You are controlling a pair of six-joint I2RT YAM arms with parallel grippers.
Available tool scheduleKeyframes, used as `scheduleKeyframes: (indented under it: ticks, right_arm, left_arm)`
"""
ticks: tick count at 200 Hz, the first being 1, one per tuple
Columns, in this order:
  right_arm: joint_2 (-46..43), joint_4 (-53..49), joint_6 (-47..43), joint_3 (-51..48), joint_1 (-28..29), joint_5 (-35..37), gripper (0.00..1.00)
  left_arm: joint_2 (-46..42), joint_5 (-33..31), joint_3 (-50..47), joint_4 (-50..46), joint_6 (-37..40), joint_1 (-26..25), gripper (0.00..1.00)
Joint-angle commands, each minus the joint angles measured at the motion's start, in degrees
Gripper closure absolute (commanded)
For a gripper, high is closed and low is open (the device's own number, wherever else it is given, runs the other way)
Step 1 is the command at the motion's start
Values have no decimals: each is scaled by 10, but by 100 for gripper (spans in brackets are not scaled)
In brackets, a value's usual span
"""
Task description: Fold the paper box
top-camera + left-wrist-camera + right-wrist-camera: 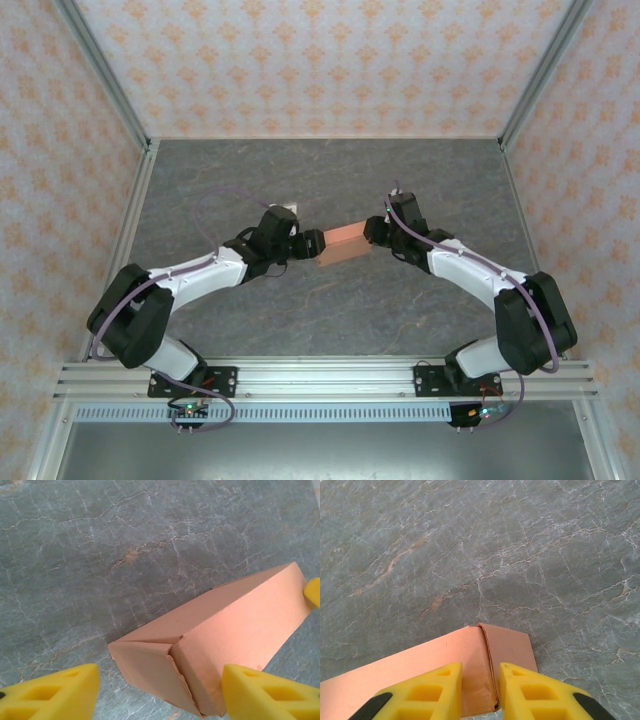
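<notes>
The paper box (343,243) is a salmon-orange folded box lying between my two grippers over the middle of the table. In the left wrist view its near end (165,672) shows two end flaps meeting at a ragged seam. My left gripper (305,245) stands open, its yellow fingers (50,692) spread wide on either side of that end. My right gripper (378,232) is at the other end, its fingers (420,695) drawn close on the box's corner (480,680), with the corner seam between them. One right fingertip (314,592) shows at the box's far end.
The grey marbled tabletop (330,320) lies under the box. A small white tag (287,209) sits just behind the left wrist. Patterned walls (320,60) close the cell at the back and sides, and an aluminium rail (320,380) runs along the near edge.
</notes>
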Motion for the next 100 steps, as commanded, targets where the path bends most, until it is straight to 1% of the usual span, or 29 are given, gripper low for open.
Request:
scheduleKeyframes:
  ticks: [1,20,75,100]
  right_arm:
    - [7,-42,-11,6,4,14,75]
    - [6,-40,-10,1,4,14,75]
    - [4,-36,-12,-14,4,23,75]
    - [0,-39,-15,-10,4,20,75]
  left_arm:
    - [9,10,-6,27,-25,7,40]
    - [19,12,-16,39,-29,7,47]
    - [47,15,-66,92,-52,7,63]
    - [60,17,-68,100,-52,7,68]
